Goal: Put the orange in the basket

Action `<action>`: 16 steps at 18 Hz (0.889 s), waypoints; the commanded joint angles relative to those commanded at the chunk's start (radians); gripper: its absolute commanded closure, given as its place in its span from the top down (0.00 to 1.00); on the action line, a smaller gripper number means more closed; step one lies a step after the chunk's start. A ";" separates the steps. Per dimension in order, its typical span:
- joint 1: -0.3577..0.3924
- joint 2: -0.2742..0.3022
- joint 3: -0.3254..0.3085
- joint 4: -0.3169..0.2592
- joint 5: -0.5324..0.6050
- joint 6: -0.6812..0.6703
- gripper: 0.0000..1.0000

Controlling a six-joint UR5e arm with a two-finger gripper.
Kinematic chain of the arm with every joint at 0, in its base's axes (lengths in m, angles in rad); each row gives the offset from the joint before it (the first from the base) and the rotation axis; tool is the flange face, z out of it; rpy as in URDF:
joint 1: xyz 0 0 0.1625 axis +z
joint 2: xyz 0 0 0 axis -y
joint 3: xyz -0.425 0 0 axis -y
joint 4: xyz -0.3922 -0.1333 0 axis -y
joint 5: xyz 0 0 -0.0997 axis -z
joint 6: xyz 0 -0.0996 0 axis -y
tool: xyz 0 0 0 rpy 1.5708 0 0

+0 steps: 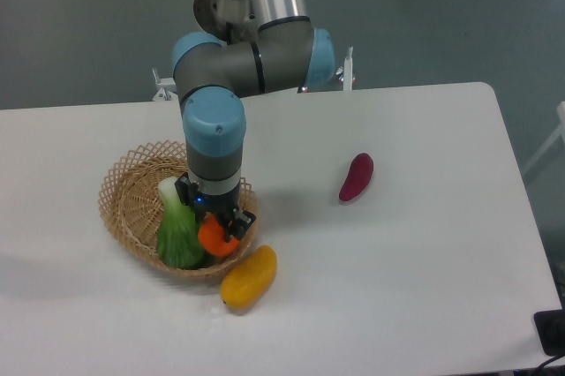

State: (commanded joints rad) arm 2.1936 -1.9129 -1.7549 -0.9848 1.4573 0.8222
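Note:
The small round orange hangs between my fingers, just above the right inner side of the wicker basket. My gripper points straight down and is shut on the orange. A green leafy vegetable with a white stalk lies in the basket, directly left of the orange. My arm hides part of the basket's far rim.
A yellow-orange mango-like fruit lies on the table just outside the basket's lower right rim. A dark purple-red oblong piece rests to the right of the middle of the white table.

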 joint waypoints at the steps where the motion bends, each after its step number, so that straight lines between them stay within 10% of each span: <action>1: 0.000 -0.002 0.000 0.002 0.000 0.000 0.89; 16: 0.112 0.037 0.041 0.002 0.002 0.044 1.00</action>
State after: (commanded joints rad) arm 2.3054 -1.8761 -1.7135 -0.9833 1.4588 0.8666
